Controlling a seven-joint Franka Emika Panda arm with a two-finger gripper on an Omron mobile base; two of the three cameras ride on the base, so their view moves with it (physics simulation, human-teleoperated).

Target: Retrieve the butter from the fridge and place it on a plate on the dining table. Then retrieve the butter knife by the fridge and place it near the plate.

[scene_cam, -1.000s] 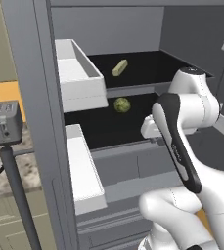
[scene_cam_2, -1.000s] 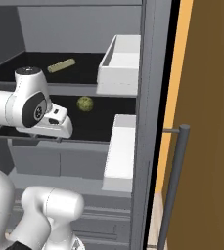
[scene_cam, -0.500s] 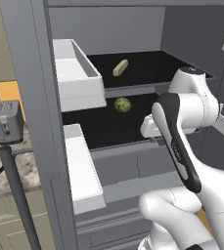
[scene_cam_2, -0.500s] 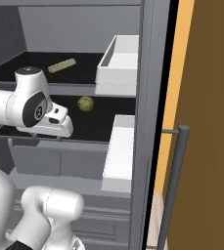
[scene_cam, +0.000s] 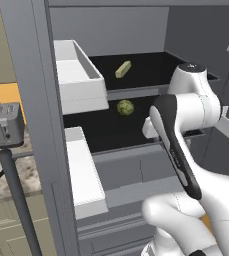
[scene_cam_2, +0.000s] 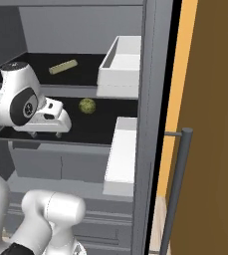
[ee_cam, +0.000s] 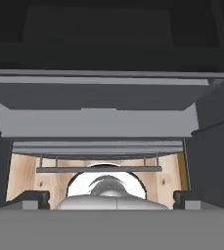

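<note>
The jaws stand spread and empty at the left of the right base view, the gripper (scene_cam_2: 46,133) pointing down over the lower fridge (scene_cam_2: 85,74) shelf. The butter (scene_cam_2: 63,66) lies upper left; lift, reach above the green ball (scene_cam_2: 87,105).

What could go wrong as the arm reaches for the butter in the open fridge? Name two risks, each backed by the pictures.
1. The butter lies on the upper shelf, while the open gripper hangs by the lower shelf; rising, it may hit the shelf edge.
2. The green ball sits near the hand and could be knocked and roll away.
</note>
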